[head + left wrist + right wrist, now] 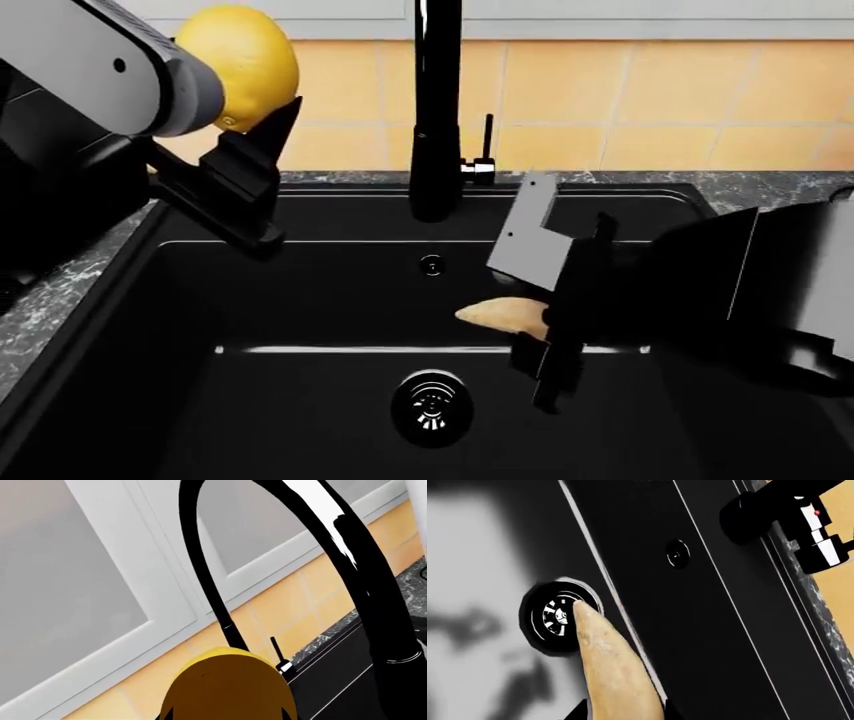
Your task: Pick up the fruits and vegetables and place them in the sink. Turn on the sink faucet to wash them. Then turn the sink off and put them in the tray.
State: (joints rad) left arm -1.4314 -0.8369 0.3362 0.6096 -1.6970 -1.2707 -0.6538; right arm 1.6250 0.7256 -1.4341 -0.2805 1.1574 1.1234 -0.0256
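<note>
**Both arms loaded over sink**

Left gripper clamps the yellow oval lemon high over the deep matte-black sink. Right gripper holds the tan tapered vegetable (its wrist view alone shows the tip above the round drain).

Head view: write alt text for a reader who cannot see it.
Over a deep black sink, the left gripper holds a yellow lemon up beside the tall black faucet, while the right gripper holds a pale tan vegetable low inside the basin above the round drain. Tan tiles line the wall behind.
</note>
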